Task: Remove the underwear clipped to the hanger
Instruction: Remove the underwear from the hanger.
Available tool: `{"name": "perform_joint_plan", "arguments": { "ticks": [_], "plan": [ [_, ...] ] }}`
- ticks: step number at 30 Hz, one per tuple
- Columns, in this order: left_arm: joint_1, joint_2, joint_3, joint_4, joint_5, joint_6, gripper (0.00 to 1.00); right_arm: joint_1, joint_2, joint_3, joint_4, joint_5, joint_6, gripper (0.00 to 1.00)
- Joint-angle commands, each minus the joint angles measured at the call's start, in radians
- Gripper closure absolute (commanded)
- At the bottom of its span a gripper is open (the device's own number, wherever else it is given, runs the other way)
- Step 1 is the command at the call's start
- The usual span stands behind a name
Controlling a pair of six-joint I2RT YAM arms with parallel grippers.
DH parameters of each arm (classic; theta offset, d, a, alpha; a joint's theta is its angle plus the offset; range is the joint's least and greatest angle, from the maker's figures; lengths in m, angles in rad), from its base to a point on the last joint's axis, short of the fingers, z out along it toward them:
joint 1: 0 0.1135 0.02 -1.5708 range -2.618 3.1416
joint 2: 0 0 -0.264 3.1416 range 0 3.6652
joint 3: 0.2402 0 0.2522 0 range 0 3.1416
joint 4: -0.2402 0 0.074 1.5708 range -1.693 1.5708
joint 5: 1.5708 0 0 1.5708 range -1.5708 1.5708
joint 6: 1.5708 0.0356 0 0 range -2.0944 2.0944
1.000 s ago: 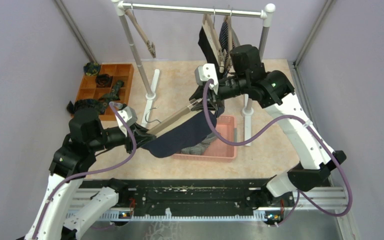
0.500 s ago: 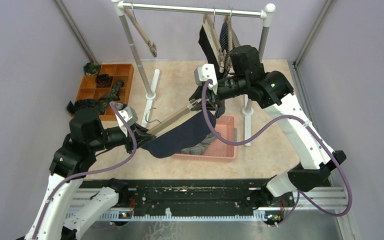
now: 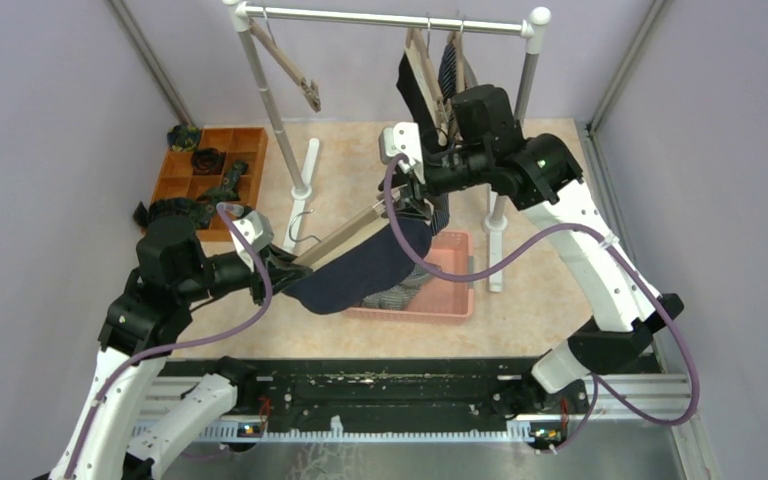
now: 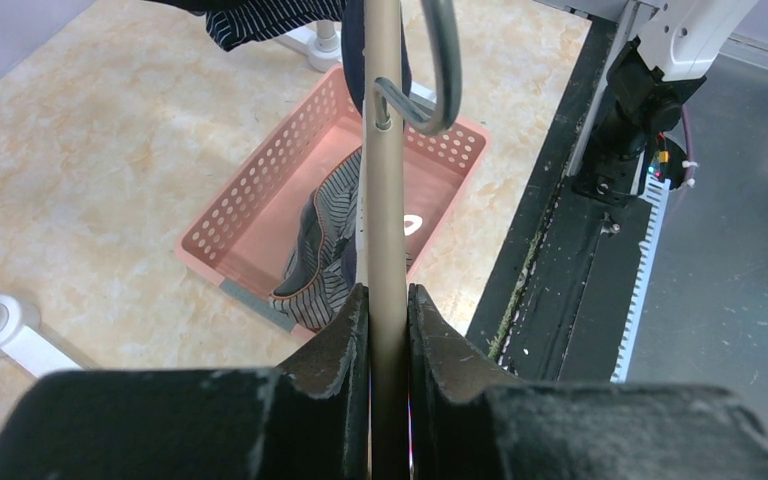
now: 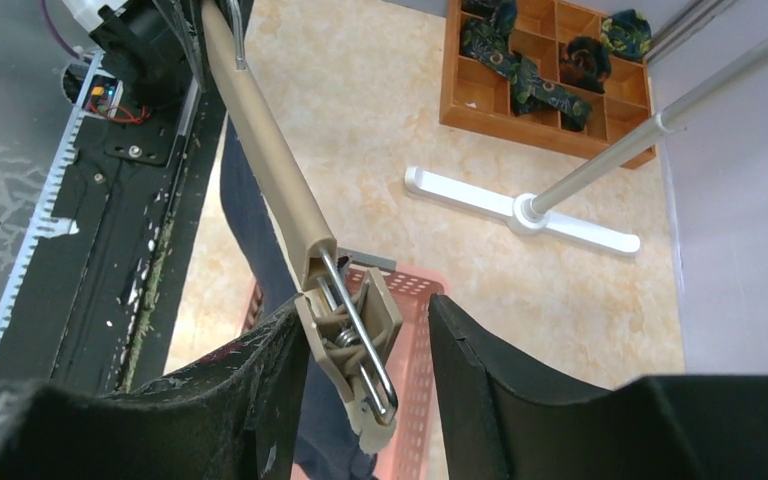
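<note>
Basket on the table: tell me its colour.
The basket is salmon pink; it shows best in the left wrist view.

Left hand (image 4: 388, 305) pinched closed low, right hand (image 5: 366, 312) parted higher up.

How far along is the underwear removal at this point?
Done: one striped pair lies in the pink basket. In hand: the left gripper clamps a hanger with the navy pair hanging over the basket; the right gripper, jaws open, straddles its end clip. Left: the black pair and the navy-striped pair on the rail.
</note>
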Motion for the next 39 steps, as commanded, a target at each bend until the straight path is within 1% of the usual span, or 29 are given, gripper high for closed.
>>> {"name": "perform_joint_plan", "arguments": {
  "ticks": [1,8,14,18,32,39],
  "plan": [
    [0.003,-0.006,0.001,0.042,0.021,0.001,1.0,0.036,0.007,0.049,-0.001,0.063,0.008,0.53],
    [0.003,-0.003,0.001,0.034,0.025,0.002,1.0,0.07,0.024,0.084,-0.032,0.121,-0.002,0.53],
    [0.002,0.015,0.001,0.016,0.023,0.008,1.0,0.129,0.06,0.163,-0.084,0.261,-0.019,0.53],
    [0.003,0.022,0.0,0.009,0.024,0.011,1.0,0.138,0.076,0.203,-0.105,0.268,-0.022,0.54],
    [0.003,0.019,0.001,-0.011,-0.013,0.011,1.0,0.151,0.042,0.184,-0.112,0.3,-0.039,0.52],
    [0.003,0.04,-0.001,-0.023,-0.033,0.006,1.0,0.151,-0.01,0.112,-0.091,0.309,-0.049,0.52]
  ]
}}
